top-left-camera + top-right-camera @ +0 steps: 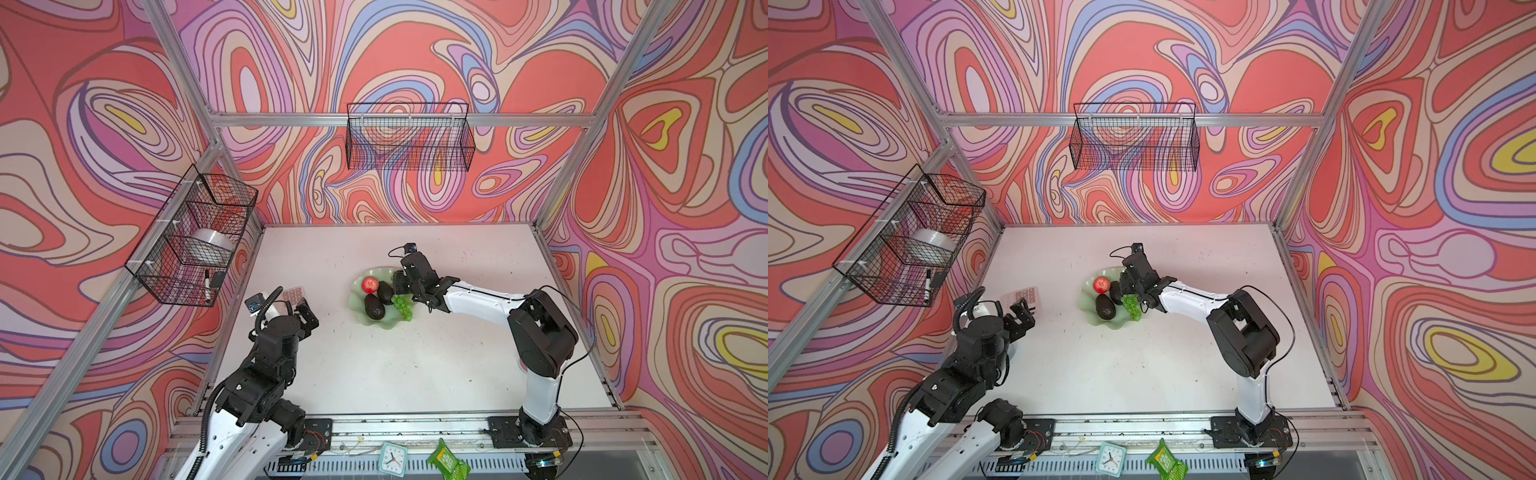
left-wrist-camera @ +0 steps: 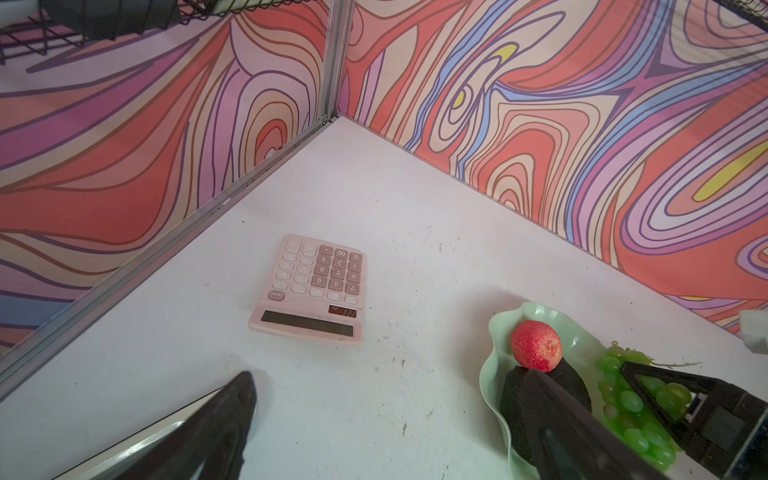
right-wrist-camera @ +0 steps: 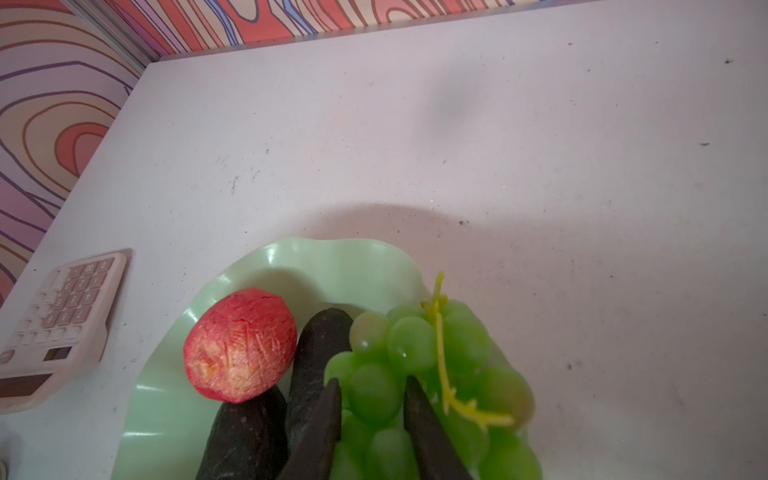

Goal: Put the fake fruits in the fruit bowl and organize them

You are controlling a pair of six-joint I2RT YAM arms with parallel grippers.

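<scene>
Right fingers [image 3: 318,432], narrowly parted, pinch the grapes [image 3: 415,345] lying in the fruit bowl [image 3: 166,415], stem end toward the back wall, hiding part of an avocado [image 3: 320,349]. Left fingers [image 2: 224,428] gape, empty.

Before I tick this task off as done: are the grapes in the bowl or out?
In: the grapes lie inside the bowl by its rim, beside an avocado.
</scene>
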